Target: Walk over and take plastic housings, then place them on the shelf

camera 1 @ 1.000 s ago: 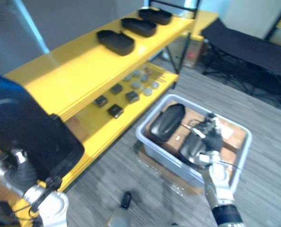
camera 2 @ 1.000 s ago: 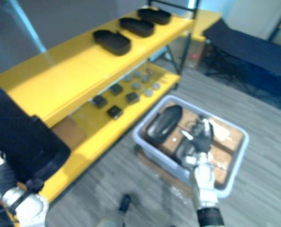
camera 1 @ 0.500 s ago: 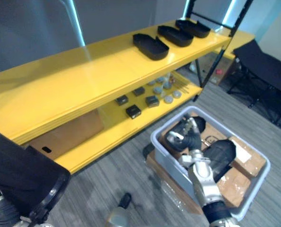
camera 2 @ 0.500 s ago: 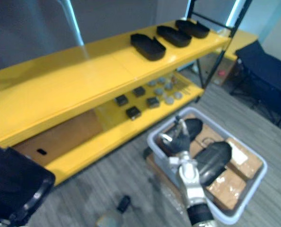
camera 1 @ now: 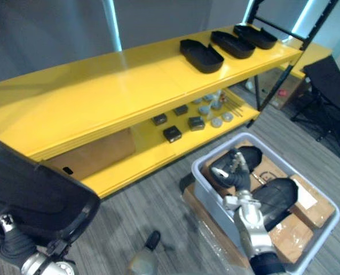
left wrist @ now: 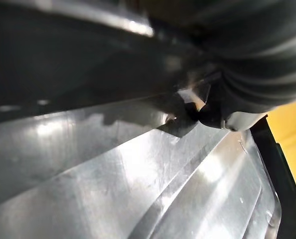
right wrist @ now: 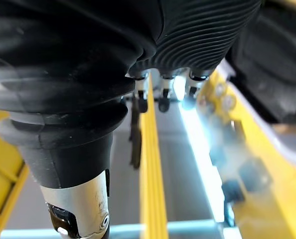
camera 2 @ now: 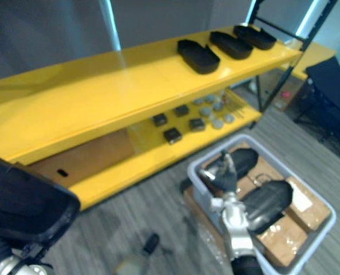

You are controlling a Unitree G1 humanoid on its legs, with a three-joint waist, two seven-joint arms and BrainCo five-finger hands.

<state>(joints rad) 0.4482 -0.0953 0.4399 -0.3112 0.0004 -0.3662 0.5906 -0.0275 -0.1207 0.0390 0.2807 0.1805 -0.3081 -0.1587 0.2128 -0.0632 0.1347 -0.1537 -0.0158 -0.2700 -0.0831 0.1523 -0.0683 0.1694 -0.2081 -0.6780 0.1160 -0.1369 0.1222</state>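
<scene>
Here the right hand (camera 1: pixel 234 168) hangs slack-fingered over a black housing (camera 1: pixel 253 155) in the grey bin (camera 1: pixel 200 172); next it likely needs to close on it. The left hand (camera 1: pixel 12 248) bears a second housing (camera 1: pixel 38 193), grip not discernible

R hand (camera 2: pixel 222 172) over grey bin (camera 2: pixel 200 189) w/ 2 black housings (camera 2: pixel 265 197); 3 further housings (camera 2: pixel 201 56) on yellow shelf (camera 2: pixel 101 91), top tier; large housing (camera 2: pixel 27 203) lower L.

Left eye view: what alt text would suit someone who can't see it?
A robot's right hand hovers over a grey plastic bin of black oval plastic housings, beside a yellow two-tier shelf carrying three more. Its left hand sits beneath another large black housing.
</scene>
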